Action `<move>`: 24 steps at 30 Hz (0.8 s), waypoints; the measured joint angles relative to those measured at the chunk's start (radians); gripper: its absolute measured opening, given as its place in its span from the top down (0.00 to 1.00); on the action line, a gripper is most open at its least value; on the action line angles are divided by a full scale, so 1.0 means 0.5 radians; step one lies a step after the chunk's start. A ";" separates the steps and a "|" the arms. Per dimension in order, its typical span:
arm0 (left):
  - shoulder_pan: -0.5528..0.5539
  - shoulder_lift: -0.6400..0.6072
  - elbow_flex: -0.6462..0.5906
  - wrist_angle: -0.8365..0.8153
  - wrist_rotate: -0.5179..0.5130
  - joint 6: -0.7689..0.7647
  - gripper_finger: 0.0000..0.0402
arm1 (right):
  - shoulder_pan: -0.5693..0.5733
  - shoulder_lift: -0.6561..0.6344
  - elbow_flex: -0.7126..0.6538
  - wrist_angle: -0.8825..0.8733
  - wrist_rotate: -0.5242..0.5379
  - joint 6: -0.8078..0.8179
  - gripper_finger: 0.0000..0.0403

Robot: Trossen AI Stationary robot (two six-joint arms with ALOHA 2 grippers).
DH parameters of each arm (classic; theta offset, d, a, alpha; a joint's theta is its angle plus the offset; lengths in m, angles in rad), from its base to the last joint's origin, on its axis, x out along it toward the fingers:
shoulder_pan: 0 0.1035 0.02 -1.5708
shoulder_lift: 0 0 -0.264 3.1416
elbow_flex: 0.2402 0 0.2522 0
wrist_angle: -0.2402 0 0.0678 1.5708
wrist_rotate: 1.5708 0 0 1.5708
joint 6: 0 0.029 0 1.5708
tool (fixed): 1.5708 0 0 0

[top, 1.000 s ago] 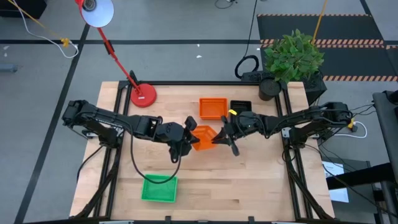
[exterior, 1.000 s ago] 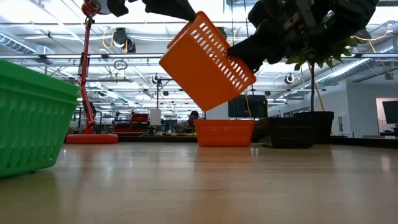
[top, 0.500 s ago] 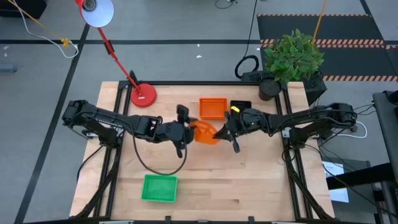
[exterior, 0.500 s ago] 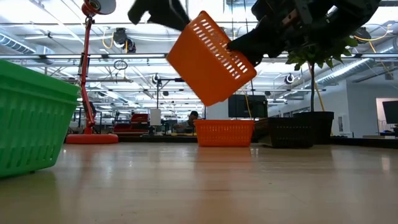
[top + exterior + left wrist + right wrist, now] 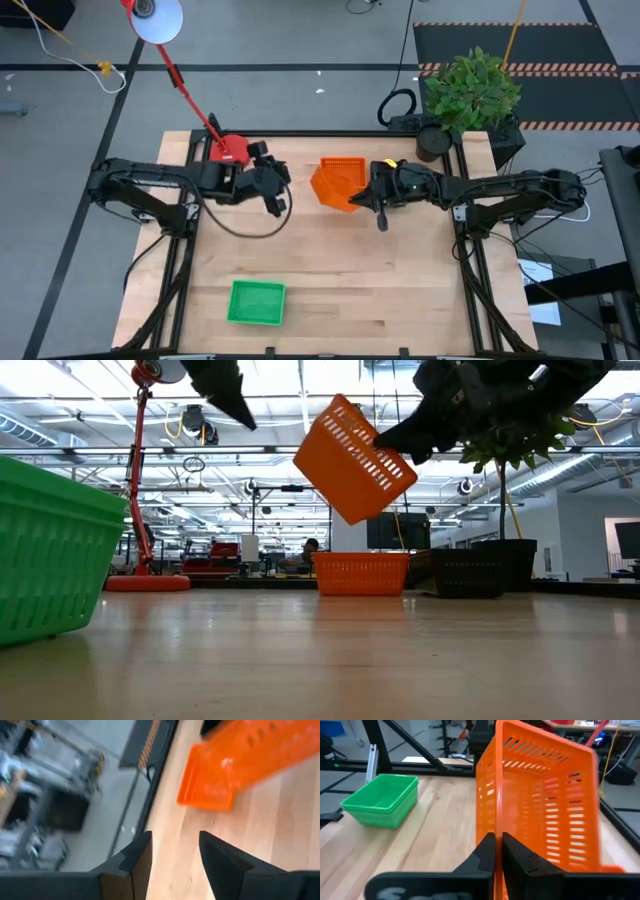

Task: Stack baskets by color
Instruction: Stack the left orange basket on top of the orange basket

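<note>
Orange basket (image 5: 335,187): held tilted in the air by the right gripper (image 5: 368,199), fingers pinched on its wall, above the orange basket on the table (image 5: 361,573). Left gripper (image 5: 272,187): fingers parted, empty. Green stack (image 5: 256,302) and black stack (image 5: 470,572) were judged done; orange stacking unfinished

The right gripper (image 5: 360,197) is reaching in from the right side at mid-tabletop, arm stretched long and nearly level, its dark fingers (image 5: 487,851) pinched tight on the rim of a tilted orange plastic mesh-sided basket (image 5: 336,184) held up in the air. Over on the left, the left gripper (image 5: 277,188) sits just beside that basket without touching it, arm bent at the elbow, wrist turned, its two dark fingers (image 5: 137,857) parted with a clear gap between them and nothing in it.
</note>
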 joint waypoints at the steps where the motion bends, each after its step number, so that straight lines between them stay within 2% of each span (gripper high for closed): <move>1: 0.030 -0.009 -0.001 -0.048 0.021 -0.050 0.61 | -0.007 -0.003 0.018 -0.020 0.000 -0.011 0.98; 6: 0.152 -0.018 -0.002 -0.141 0.072 -0.238 0.67 | -0.025 0.001 0.230 -0.264 0.051 -0.112 0.98; 10: 0.243 -0.020 -0.037 -0.168 0.075 -0.306 0.71 | -0.024 0.015 0.463 -0.600 0.297 -0.245 0.98; 14: 0.359 -0.069 -0.185 -0.104 0.123 -0.307 0.74 | -0.025 0.014 0.643 -0.860 0.527 -0.345 0.98; 17: 0.470 -0.131 -0.334 0.178 0.373 -0.187 0.77 | -0.024 0.017 0.720 -0.993 0.664 -0.432 0.98; 20: 0.552 -0.150 -0.452 0.474 0.666 -0.073 0.77 | -0.025 0.055 0.816 -1.054 0.687 -0.495 0.97; 24: 0.622 -0.172 -0.487 0.568 0.804 -0.041 0.77 | -0.022 0.153 0.932 -1.114 0.734 -0.504 0.97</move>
